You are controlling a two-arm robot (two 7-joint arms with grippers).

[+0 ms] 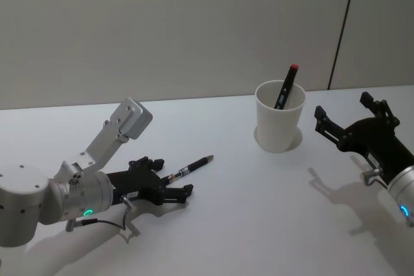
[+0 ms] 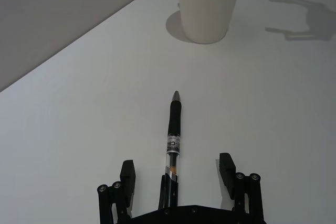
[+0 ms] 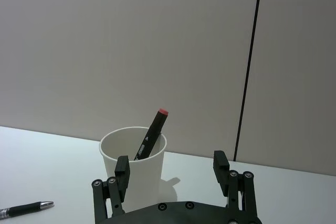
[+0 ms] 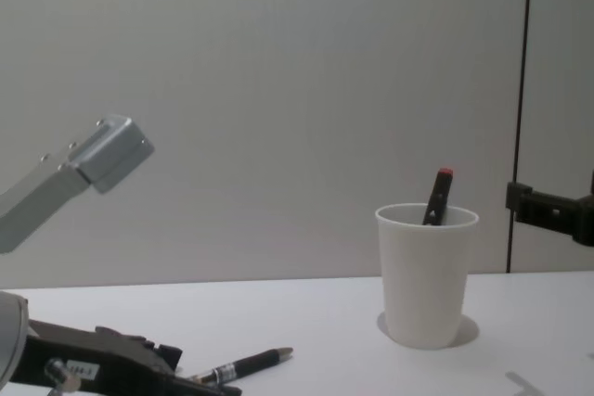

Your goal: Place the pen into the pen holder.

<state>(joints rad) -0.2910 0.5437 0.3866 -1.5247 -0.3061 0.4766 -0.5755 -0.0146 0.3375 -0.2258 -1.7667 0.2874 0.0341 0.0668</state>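
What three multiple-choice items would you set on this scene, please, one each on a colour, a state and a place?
1. What colour is the cap of the marker in the cup?
A. blue
B. red
C. green

2. How does the left gripper stand at the pen?
A. open
B. shut on it
C. shut beside it

3. Where is the pen?
A. in the cup
B. leaning on the cup
C. lying on the table

Answers:
1 B: the head view shows a red cap above the cup's rim.
2 A: in the left wrist view its jaws stand apart, one on either side of the pen.
3 C: it lies flat on the table, apart from the cup.
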